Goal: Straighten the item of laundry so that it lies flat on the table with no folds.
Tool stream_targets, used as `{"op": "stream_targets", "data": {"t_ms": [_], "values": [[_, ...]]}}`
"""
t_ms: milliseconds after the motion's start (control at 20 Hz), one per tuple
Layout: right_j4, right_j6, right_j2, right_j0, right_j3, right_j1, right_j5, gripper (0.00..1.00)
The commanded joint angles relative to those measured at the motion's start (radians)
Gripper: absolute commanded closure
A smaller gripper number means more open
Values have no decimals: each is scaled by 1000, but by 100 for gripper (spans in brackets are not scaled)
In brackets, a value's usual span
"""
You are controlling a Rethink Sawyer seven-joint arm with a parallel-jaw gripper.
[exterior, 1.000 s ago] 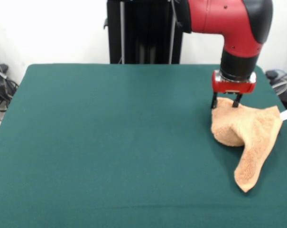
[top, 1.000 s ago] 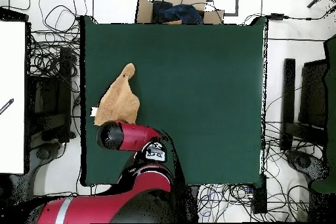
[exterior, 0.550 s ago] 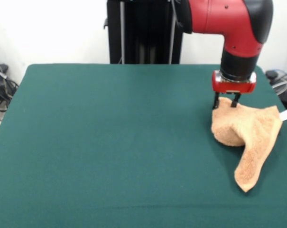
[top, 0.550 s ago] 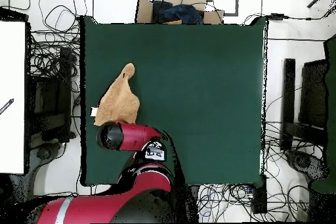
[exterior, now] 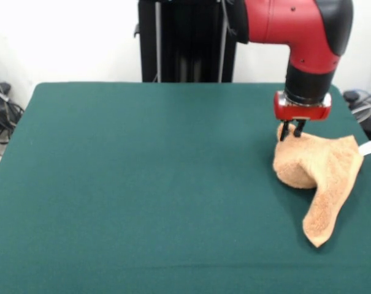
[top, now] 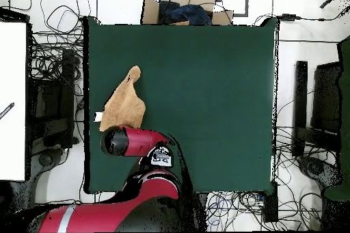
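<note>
The item of laundry (exterior: 323, 168), an orange-tan towel, lies crumpled near the right edge of the table (exterior: 142, 184), with a hump at its left and a folded strip trailing toward the front. A white tag (exterior: 368, 148) sticks out at its right corner. My gripper (exterior: 291, 130) stands over the towel's far left corner, its two fingers drawn close together and pinching the cloth there. In the overhead view the towel (top: 125, 102) lies by the left edge of the table (top: 205, 93), and the red arm (top: 130, 141) hides the gripper.
Most of the green tabletop lies to the left of the towel in the front view. A cardboard box (top: 181, 5) sits beyond the table's far edge in the overhead view. Cables (top: 58, 59) lie around the table.
The fingers have closed in from a wide stance to a narrow pinch on the towel's corner. The arm and towel have hardly shifted.
</note>
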Motion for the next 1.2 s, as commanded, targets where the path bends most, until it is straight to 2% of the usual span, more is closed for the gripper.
{"op": "stream_targets", "data": {"t_ms": [50,200,300,450,600,900,1050,1200], "values": [[-17,125,129,6,-119,173,-95,100],[-14,147,131,-5,-57,105,-89,100],[-16,135,130,-27,15,-13,0,100],[-24,85,113,-62,72,-178,165,100],[-33,46,109,-94,91,-259,267,100],[-67,-22,115,-149,89,-335,402,100],[-78,-63,146,-213,115,-346,419,100],[-107,-108,163,-261,83,-341,474,100]]}}
